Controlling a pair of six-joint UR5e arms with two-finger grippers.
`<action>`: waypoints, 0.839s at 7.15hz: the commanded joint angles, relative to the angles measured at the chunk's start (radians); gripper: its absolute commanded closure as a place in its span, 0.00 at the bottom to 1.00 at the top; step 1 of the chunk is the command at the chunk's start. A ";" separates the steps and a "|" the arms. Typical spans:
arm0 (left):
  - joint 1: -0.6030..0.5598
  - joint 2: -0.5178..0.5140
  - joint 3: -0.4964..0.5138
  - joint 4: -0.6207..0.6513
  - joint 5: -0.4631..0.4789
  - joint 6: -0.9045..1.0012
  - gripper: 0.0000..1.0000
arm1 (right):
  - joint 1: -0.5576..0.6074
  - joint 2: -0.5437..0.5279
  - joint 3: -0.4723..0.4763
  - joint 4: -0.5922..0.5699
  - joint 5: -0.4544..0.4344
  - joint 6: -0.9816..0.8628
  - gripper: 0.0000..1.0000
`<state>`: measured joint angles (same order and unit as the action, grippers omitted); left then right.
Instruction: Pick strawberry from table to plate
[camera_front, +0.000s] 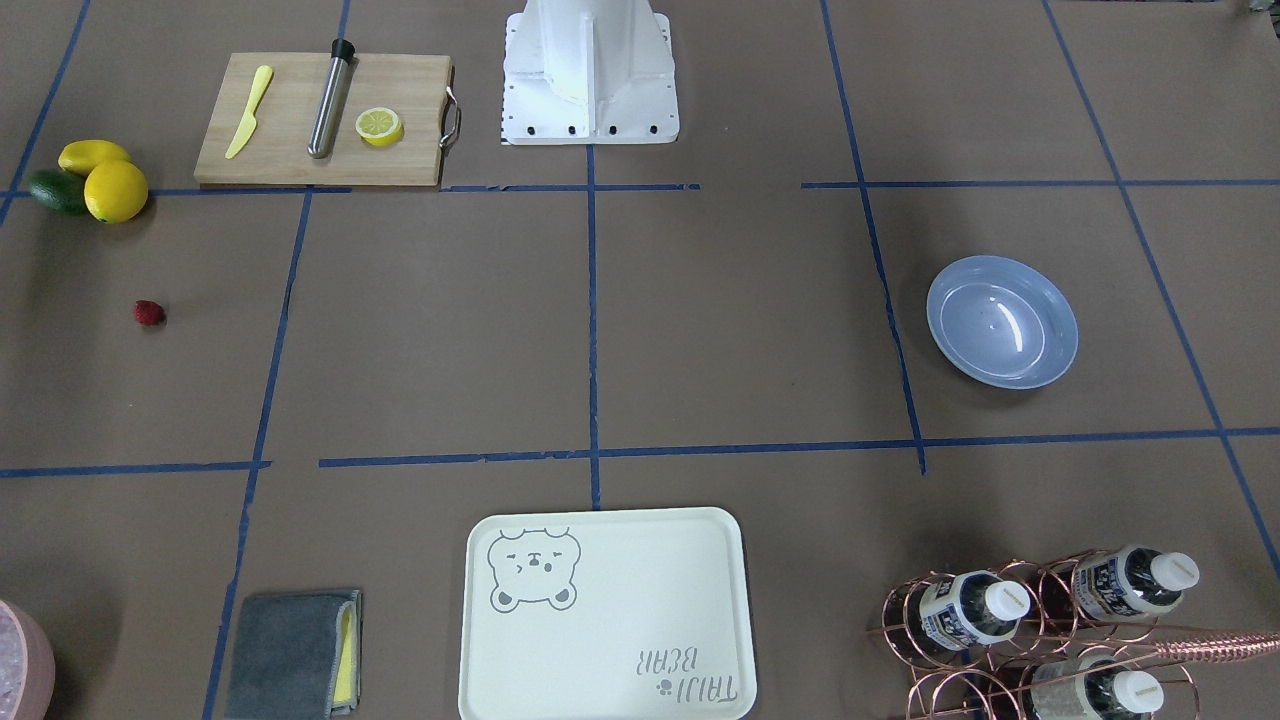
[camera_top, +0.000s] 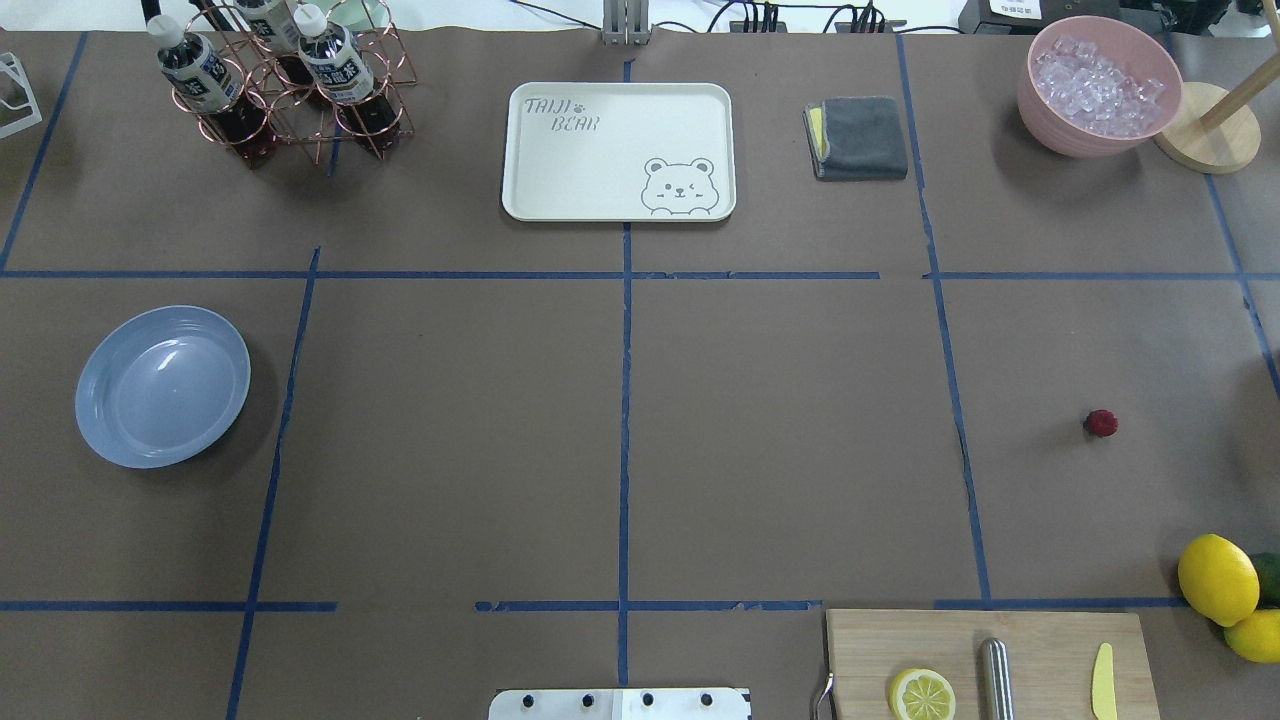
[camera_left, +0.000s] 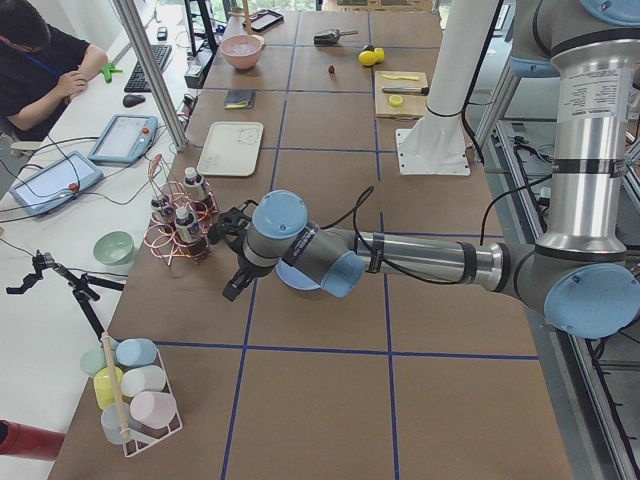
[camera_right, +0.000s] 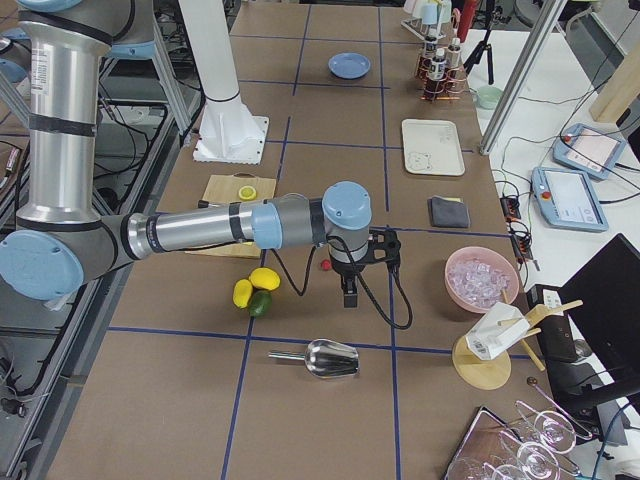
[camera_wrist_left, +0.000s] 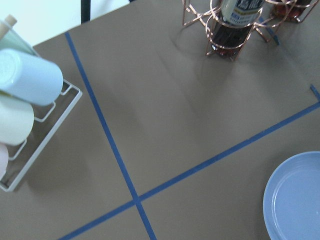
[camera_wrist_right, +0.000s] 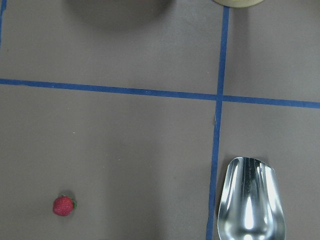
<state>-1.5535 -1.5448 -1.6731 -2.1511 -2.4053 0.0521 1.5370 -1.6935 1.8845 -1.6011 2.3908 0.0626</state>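
The strawberry sits alone on the brown counter, right side of the overhead frame, well apart from the blue plate at far left. The right end effector hangs near the berry and the left end effector near the plate; both stand wide open.

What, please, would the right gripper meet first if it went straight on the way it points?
Likely bare table, since the right gripper points down; the strawberry and the scoop lie off to the sides.
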 joint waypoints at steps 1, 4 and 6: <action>0.094 0.037 0.033 -0.166 -0.011 -0.079 0.00 | 0.000 0.000 -0.004 0.030 0.004 0.000 0.00; 0.353 0.060 0.143 -0.447 0.158 -0.653 0.10 | 0.000 -0.006 -0.025 0.058 0.005 0.000 0.00; 0.438 0.064 0.251 -0.683 0.198 -0.942 0.25 | 0.000 -0.008 -0.027 0.058 0.005 0.000 0.00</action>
<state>-1.1662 -1.4851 -1.4769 -2.7076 -2.2321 -0.7133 1.5371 -1.7002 1.8587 -1.5438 2.3960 0.0629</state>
